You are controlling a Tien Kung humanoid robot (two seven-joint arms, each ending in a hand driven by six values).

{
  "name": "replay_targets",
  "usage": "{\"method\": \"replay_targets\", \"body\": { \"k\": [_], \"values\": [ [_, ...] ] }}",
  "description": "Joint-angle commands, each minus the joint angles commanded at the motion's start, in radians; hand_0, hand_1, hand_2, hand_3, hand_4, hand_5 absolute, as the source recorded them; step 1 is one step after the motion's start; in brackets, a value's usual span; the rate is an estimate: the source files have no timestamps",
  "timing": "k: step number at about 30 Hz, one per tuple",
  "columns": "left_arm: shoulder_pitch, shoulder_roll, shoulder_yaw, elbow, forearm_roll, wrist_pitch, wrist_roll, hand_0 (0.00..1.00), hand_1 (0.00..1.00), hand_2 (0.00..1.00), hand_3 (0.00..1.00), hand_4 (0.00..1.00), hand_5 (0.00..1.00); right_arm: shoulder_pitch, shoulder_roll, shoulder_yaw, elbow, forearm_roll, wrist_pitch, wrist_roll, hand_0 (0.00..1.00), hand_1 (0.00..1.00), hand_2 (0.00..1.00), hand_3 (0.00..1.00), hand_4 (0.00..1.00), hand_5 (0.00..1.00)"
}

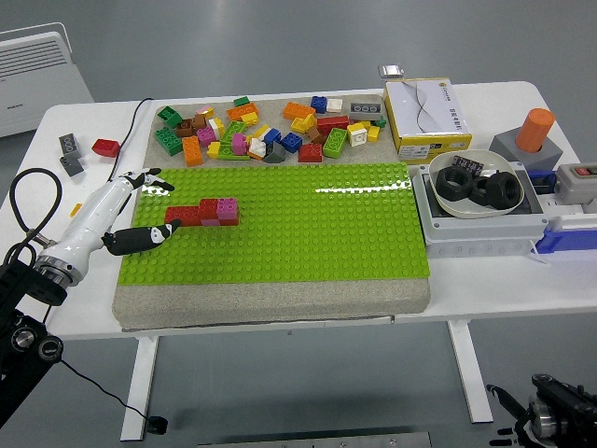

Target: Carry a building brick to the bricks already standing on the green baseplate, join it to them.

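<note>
Left hand (126, 210), white-shelled with black fingertips, hovers empty with fingers spread over the left edge of the green studded baseplate (308, 233), just beside the joined row of red and pink bricks (203, 214), with the loose pile of coloured bricks (266, 131) beyond on the grey mat.

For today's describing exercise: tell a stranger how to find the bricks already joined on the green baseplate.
Start at the large green baseplate in the middle of the white table. Near its left edge, just beyond the fingertips of the robot's left hand, sits a short row of joined bricks, red with a pink one at its right end. Unlike the loose brick pile behind the plate, these stand on the studs.
</note>
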Motion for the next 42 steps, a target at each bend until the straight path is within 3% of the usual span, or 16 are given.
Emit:
{"method": "replay_targets", "body": {
  "k": [13, 33, 42],
  "values": [
    [0.02, 0.002, -0.052, 0.013, 0.015, -0.009, -0.001, 0.969, 0.89, 0.883, 0.657, 0.753, 0.214, -0.024, -0.008, -0.028, -0.006, 0.041, -0.017, 0.0, 0.582, 0.587, 0.71, 0.866, 0.941, 0.998],
    [0.018, -0.036, -0.095, 0.041, 0.032, -0.055, 0.027, 0.968, 0.908, 0.901, 0.647, 0.744, 0.198, -0.033, -0.01, -0.046, -0.016, 0.078, -0.032, 0.0, 0.576, 0.593, 0.688, 0.839, 0.942, 0.998],
    [0.023, -0.042, -0.11, 0.045, 0.038, -0.064, 0.03, 0.968, 0.908, 0.903, 0.647, 0.744, 0.196, -0.033, -0.013, -0.055, -0.021, 0.091, -0.032, 0.0, 0.574, 0.593, 0.687, 0.838, 0.944, 0.998]
  ]
}}
